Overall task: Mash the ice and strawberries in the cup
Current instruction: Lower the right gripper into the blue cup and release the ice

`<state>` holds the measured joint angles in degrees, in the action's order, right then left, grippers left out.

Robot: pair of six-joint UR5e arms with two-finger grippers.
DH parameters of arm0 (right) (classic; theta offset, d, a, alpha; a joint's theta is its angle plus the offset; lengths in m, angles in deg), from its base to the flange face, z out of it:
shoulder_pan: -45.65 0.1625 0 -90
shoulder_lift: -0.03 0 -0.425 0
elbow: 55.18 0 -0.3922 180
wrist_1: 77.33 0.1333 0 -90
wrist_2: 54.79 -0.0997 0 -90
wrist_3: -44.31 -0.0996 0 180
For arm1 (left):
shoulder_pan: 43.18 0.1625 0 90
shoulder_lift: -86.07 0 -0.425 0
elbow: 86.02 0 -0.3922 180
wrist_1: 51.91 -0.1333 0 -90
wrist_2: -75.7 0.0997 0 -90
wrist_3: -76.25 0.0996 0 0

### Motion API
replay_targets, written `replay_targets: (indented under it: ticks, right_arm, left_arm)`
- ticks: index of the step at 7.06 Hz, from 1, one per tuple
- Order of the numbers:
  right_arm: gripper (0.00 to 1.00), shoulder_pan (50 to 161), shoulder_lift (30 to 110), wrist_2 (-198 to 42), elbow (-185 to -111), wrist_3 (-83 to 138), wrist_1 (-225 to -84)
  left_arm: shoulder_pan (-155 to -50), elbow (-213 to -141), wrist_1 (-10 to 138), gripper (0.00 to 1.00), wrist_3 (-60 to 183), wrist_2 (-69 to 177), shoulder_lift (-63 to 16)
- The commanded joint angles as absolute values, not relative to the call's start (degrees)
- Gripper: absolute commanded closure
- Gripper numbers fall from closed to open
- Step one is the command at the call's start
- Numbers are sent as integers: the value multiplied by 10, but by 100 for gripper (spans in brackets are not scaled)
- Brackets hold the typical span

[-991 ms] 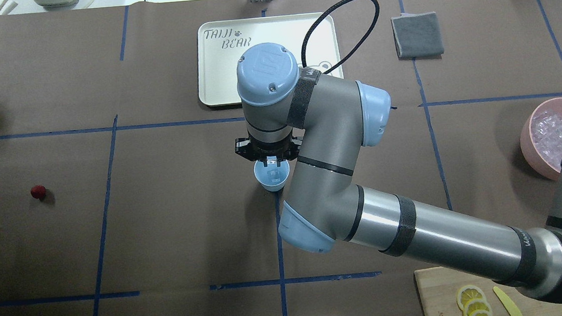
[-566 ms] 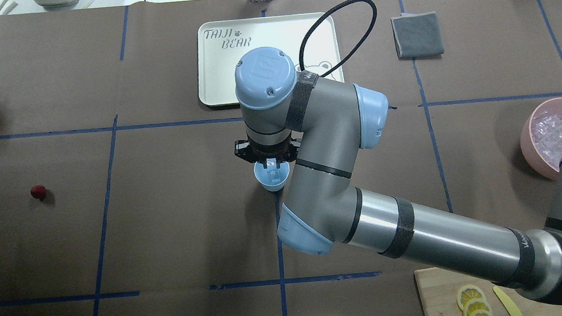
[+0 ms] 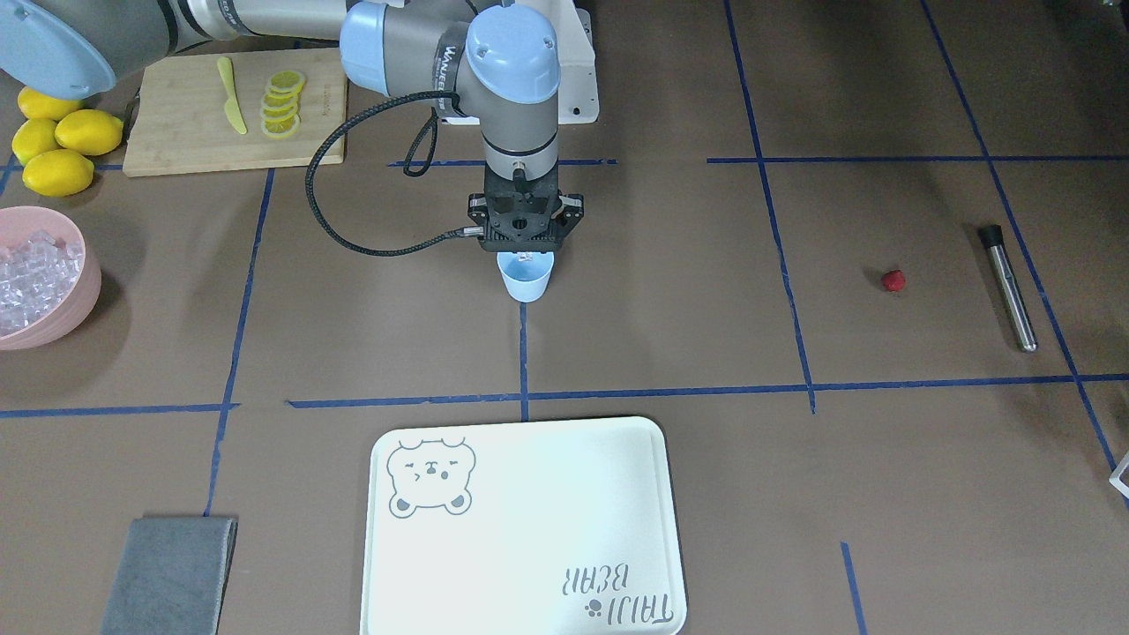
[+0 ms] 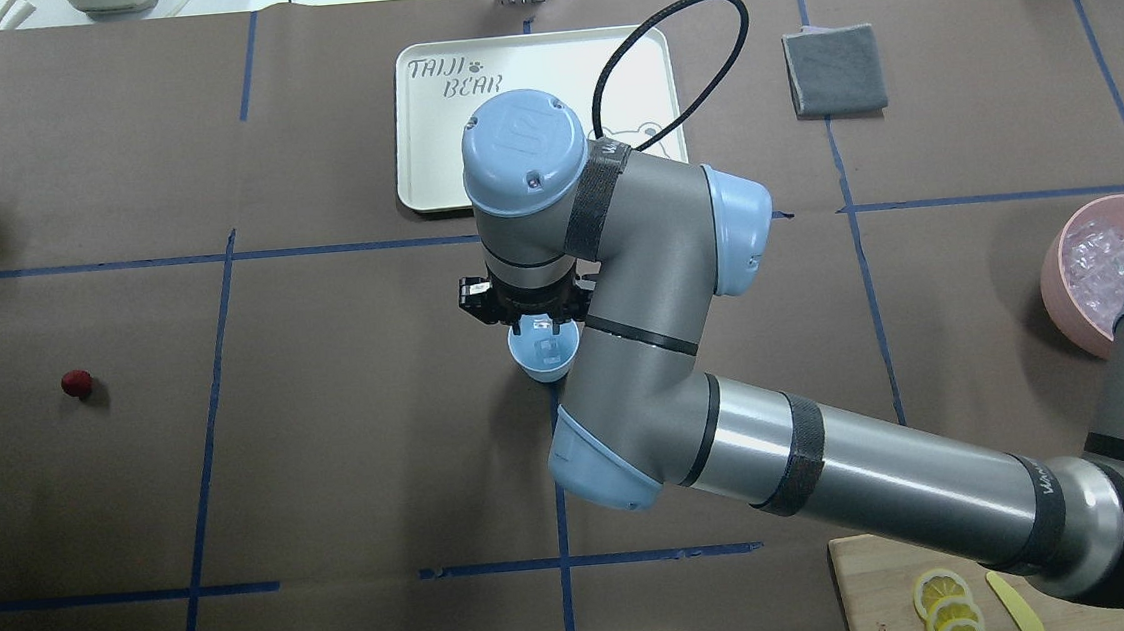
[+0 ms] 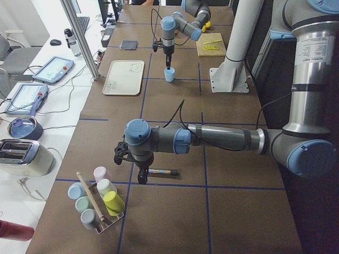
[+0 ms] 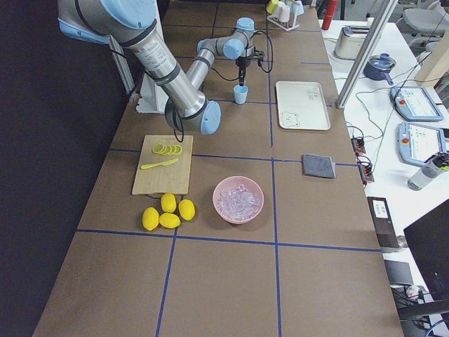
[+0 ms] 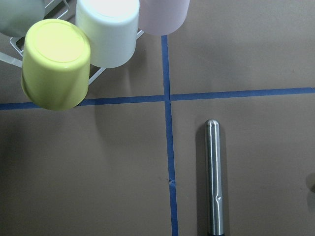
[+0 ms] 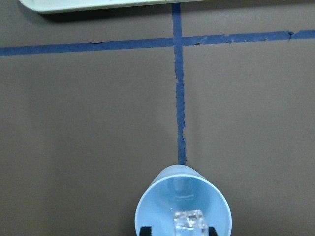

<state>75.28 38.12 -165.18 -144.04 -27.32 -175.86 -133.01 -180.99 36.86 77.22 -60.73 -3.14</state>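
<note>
The pale blue cup (image 4: pixel 545 357) stands upright at the table's middle, also seen in the front view (image 3: pixel 527 280) and the right wrist view (image 8: pixel 162 206). One clear ice cube (image 8: pixel 189 220) lies inside it. My right gripper (image 4: pixel 532 320) hangs straight over the cup, open, with its fingertips apart on either side of the cube. The red strawberry (image 4: pixel 76 383) lies alone far to the left, also in the front view (image 3: pixel 893 280). My left gripper (image 5: pixel 142 177) hovers over a metal muddler (image 7: pixel 214 177); I cannot tell if it is open or shut.
A pink bowl (image 4: pixel 1056 277) of ice sits at the right edge. A cutting board with lemon slices (image 3: pixel 282 101) and whole lemons (image 3: pixel 57 150) lie near the robot. A white tray (image 4: pixel 430 165), a grey cloth (image 4: pixel 833 68) and a cup rack (image 5: pixel 98 203) also stand around.
My right wrist has stayed almost still over the cup. The ice cube has just been let go into the cup. The strawberry has not moved.
</note>
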Motion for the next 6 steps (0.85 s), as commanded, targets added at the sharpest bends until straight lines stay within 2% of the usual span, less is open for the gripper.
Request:
replay_targets:
  ticks: [1,5,6]
  right_arm:
    - [54,754,381,-1652,-1440,-273,-1759]
    - [54,754,381,-1652,-1440,-273,-1758]
    - [12,754,380,-1652,-1441,-273,-1758]
  left_arm:
    - [-1330,-1810,369,0,772,-608,-31]
    - [-1330,-1810,369,0,772,-607,-32]
    - [-1330,-1810,369,0,772,-607,-32]
